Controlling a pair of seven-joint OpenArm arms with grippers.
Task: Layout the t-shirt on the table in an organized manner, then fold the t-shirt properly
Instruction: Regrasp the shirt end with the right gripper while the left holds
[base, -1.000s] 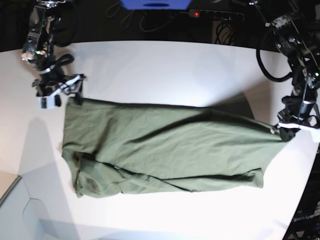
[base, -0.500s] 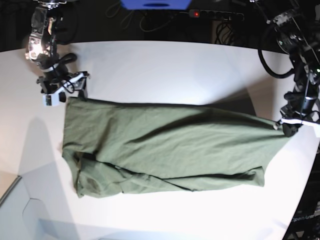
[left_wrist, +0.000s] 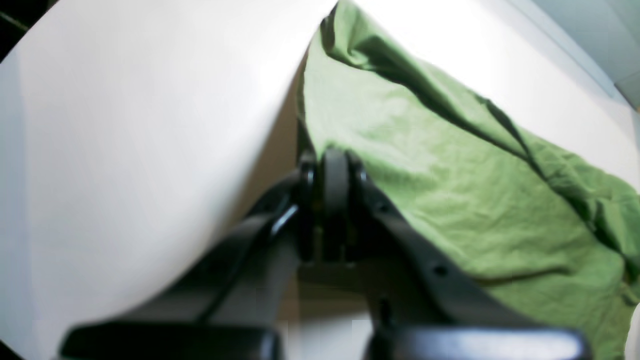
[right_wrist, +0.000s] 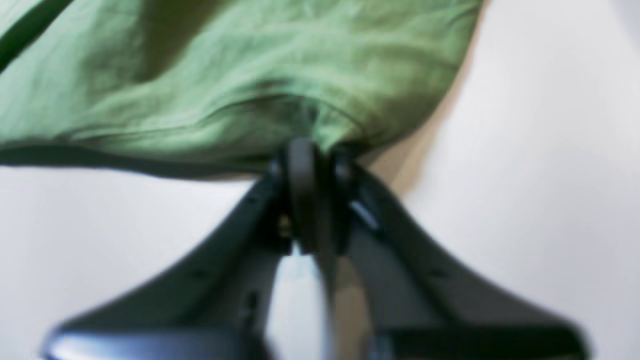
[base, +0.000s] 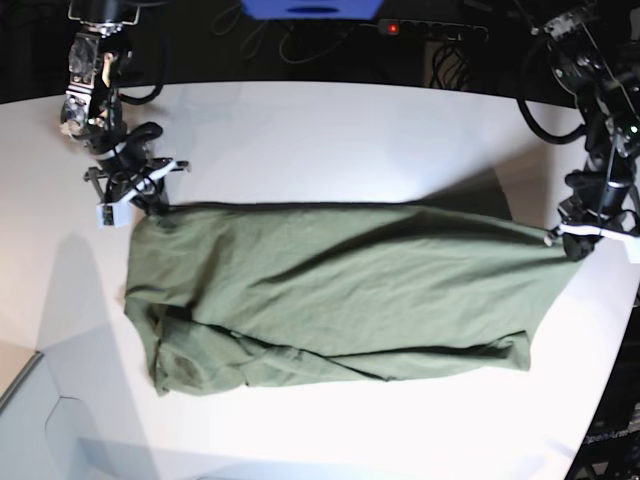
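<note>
Just clamped my right gripper onto the far corner of the wrinkly olive-green cotton t-shirt, left gripper already pinching the opposite corner, so it's stretched across the plain white table ready to flatten.

- Right wrist view is blurred; the right black two-finger gripper has soft-edged fingertips, and the cloth between them can't be seen.
- The olive-green wrinkly cotton t-shirt is cut off at that view's top and left.
- Left wrist view: the shirt runs off the right edge.
- Base view: the neck label is too small to find.
</note>
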